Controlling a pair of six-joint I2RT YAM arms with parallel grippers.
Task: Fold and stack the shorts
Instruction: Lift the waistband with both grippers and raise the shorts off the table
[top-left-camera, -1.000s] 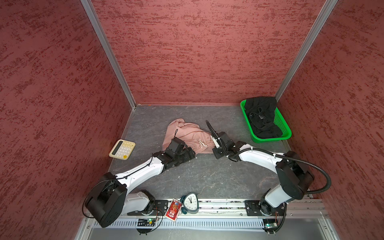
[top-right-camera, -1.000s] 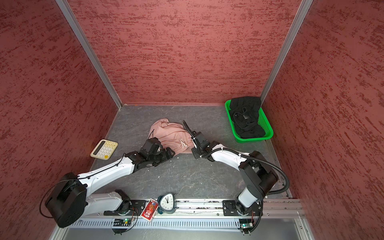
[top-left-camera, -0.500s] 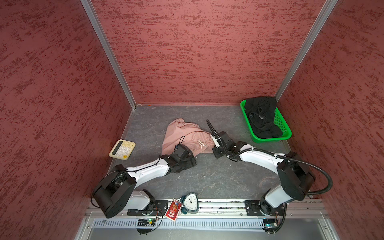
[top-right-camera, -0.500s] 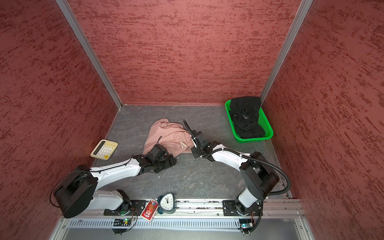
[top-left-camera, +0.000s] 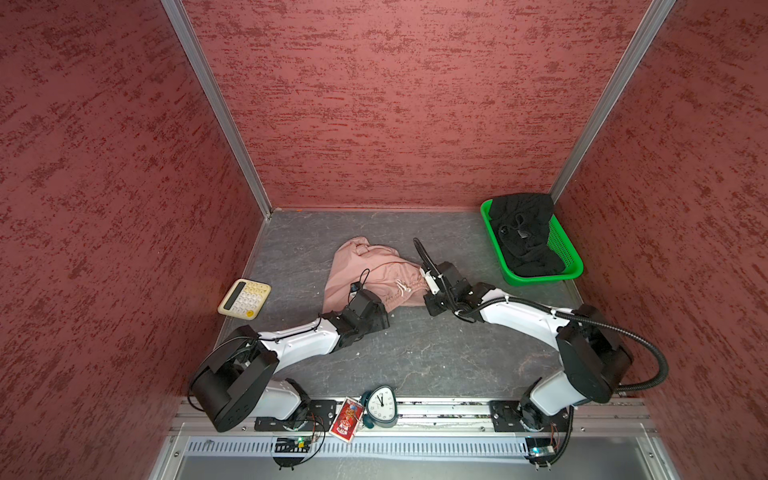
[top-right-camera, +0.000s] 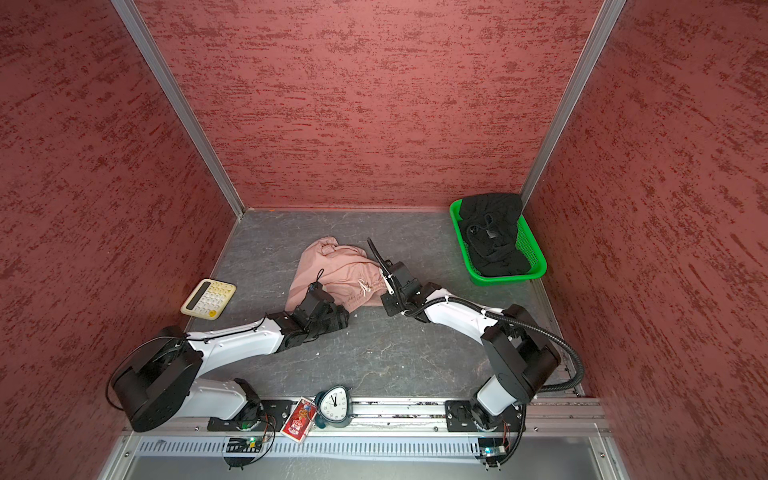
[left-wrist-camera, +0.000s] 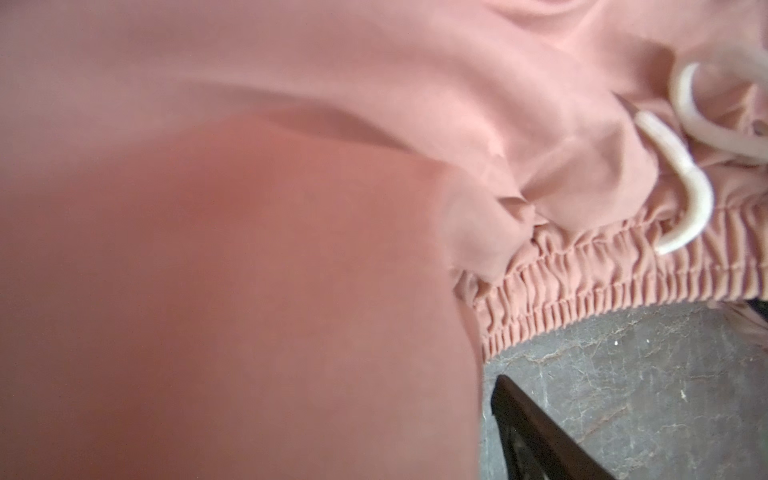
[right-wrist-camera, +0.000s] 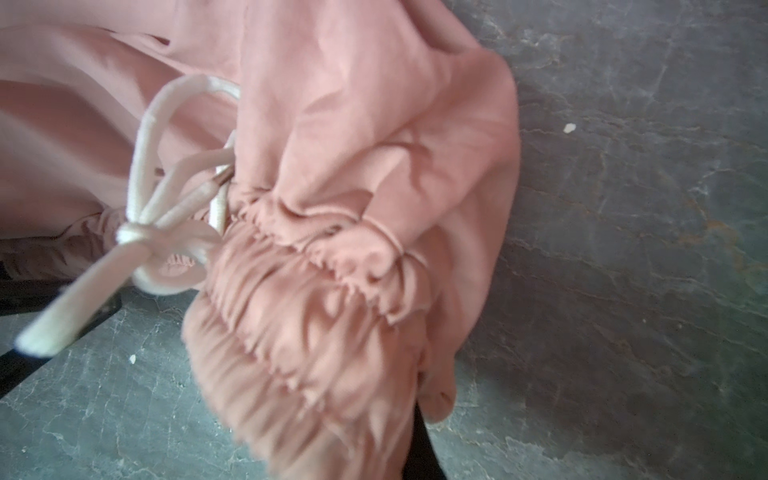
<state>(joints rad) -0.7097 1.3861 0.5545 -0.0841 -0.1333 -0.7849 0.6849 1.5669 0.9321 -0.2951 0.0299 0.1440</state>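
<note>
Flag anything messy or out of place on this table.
The pink shorts lie crumpled mid-table with the waistband bunched, not spread flat. The black shorts are heaped in the green basket, spilling over its far rim. A calculator and a clock have nothing to do with folding.

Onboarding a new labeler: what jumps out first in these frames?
First the crumpled pink shorts in the middle of the grey table, with the left arm and the right arm reaching its near waistband edge from either side. Next the bright green basket in the far right corner, holding the black shorts.
</note>
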